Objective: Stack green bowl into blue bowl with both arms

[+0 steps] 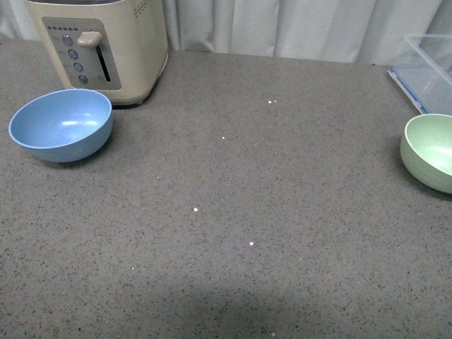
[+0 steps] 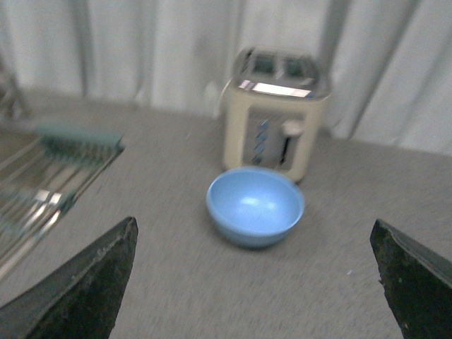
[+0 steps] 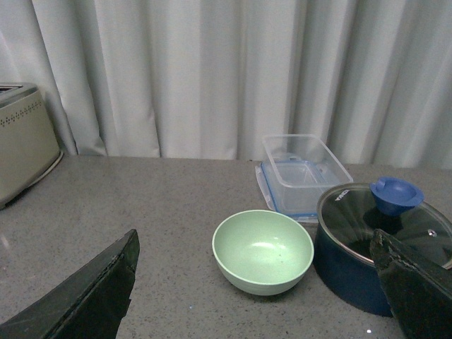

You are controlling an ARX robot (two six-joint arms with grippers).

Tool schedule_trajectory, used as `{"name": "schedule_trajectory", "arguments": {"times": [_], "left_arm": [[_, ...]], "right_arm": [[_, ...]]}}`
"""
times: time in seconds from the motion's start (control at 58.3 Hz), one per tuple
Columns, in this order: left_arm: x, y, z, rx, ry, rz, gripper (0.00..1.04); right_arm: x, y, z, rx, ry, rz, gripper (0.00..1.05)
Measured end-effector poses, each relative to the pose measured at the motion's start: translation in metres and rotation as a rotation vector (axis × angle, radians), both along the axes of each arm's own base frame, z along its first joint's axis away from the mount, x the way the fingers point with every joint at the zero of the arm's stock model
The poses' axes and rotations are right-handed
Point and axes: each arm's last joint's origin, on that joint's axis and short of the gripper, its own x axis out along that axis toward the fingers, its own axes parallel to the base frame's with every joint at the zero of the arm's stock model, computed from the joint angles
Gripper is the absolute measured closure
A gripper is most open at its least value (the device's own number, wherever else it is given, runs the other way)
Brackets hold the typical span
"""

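The blue bowl [image 1: 62, 124] sits upright and empty at the table's left, just in front of the toaster. It also shows in the left wrist view [image 2: 255, 206], ahead of my open left gripper [image 2: 254, 282], which is some way short of it. The green bowl [image 1: 431, 152] sits upright and empty at the table's right edge, partly cut off. In the right wrist view the green bowl [image 3: 263, 251] lies ahead of my open right gripper [image 3: 258, 289], apart from it. Neither arm shows in the front view.
A cream toaster [image 1: 106, 46] stands behind the blue bowl. A clear plastic container [image 3: 305, 169] and a dark blue pot with a glass lid [image 3: 378, 244] stand close beside the green bowl. A wire rack [image 2: 42, 176] lies left of the blue bowl. Curtains hang behind.
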Motion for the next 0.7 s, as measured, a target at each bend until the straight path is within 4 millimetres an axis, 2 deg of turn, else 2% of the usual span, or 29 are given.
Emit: {"name": "schedule_trajectory", "arguments": {"times": [0.051,0.189,0.309,0.429,0.532,0.617,0.703], "left_arm": [[0.006,0.003,-0.002,-0.036,0.066,0.109,0.06],[0.030,0.016,0.006,-0.177,0.131,0.203,0.06],[0.074,0.023,0.017,-0.320,0.212,0.234,0.06],[0.128,0.024,0.006,-0.446,0.376,0.261,0.06],[0.156,0.022,0.001,-0.488,0.423,0.266,0.06],[0.187,0.016,-0.006,-0.503,0.469,0.247,0.06],[0.202,0.014,-0.012,-0.500,0.477,0.240,0.06]], "right_arm": [[0.000,0.000,0.000,0.000,0.000,-0.002,0.09],[0.000,0.000,0.000,0.000,0.000,0.001,0.09],[0.000,0.000,0.000,0.000,0.000,0.000,0.09],[0.000,0.000,0.000,0.000,0.000,0.000,0.09],[0.000,0.000,0.000,0.000,0.000,0.000,0.09],[0.000,0.000,0.000,0.000,0.000,0.000,0.09],[0.000,0.000,0.000,0.000,0.000,0.000,0.09]]}}
